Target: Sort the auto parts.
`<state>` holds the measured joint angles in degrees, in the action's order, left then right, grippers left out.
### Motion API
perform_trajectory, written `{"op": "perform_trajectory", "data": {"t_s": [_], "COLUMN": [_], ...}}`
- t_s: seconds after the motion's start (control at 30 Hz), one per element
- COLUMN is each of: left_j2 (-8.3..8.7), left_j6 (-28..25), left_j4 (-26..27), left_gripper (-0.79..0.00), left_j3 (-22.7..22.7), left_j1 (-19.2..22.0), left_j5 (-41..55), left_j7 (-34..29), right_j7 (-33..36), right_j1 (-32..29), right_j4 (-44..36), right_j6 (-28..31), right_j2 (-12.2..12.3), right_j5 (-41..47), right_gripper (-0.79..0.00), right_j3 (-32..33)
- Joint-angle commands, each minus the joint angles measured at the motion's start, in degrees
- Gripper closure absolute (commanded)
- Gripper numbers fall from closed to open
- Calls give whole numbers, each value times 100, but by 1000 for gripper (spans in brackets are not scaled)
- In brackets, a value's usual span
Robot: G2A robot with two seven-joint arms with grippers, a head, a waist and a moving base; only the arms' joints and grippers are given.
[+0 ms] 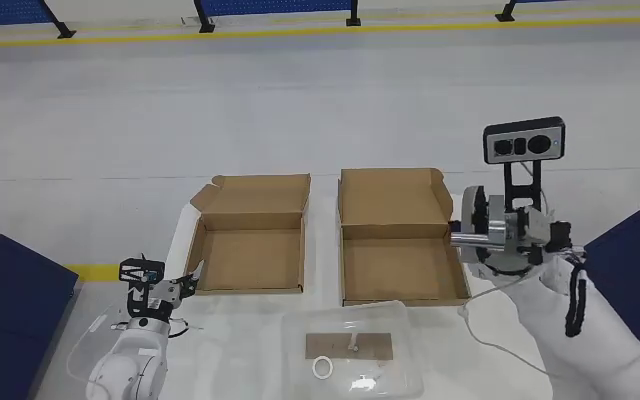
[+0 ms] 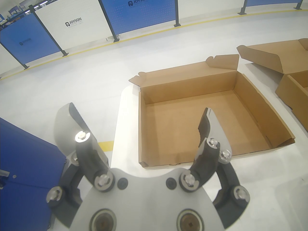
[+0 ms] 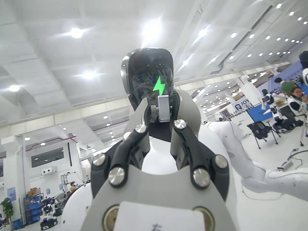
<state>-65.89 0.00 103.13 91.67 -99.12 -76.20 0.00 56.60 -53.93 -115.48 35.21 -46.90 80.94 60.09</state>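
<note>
My right gripper (image 1: 470, 238) hangs above the right edge of the right cardboard box (image 1: 400, 270), turned up toward the robot's head. In the right wrist view it (image 3: 160, 111) is shut on a small silver metal part (image 3: 163, 108). My left gripper (image 1: 185, 282) stands open and holds nothing, just left of the near corner of the left cardboard box (image 1: 250, 260). That box (image 2: 204, 121) has a bare floor in the left wrist view, beyond the spread fingers (image 2: 209, 126). A clear plastic bin (image 1: 390, 325) at the table's front holds a white ring (image 1: 322, 368) and a small pin-like part (image 1: 353, 347).
Both boxes have their lids folded back, away from me. The right box (image 2: 293, 90) stands close beside the left one. A brown card (image 1: 348, 345) lies inside the bin. A cable (image 1: 480, 325) trails from the right arm over the table's right side.
</note>
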Motion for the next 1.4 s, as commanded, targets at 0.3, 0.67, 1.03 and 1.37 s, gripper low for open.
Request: {"op": "perform_trajectory", "data": {"t_s": [0.3,0.67,1.03,1.37], "left_j2": [0,0,0,0], "left_j6": [0,0,0,0], "left_j4": [0,0,0,0], "left_gripper": [-785,-785,-785,-785], "left_j3": [0,0,0,0], "left_j1": [0,0,0,0], "left_j5": [0,0,0,0], "left_j7": [0,0,0,0], "right_j7": [-266,82,9,-23], "right_j1": [-319,-602,-730,-852], "right_j4": [-245,-187,-30,-83], "right_j6": [-168,136,-420,-691], "right_j2": [-133,-407,-496,-583], "right_j5": [-231,906,-418,-960], "right_gripper": [0,0,0,0], "right_j3": [322,464,748,937]}}
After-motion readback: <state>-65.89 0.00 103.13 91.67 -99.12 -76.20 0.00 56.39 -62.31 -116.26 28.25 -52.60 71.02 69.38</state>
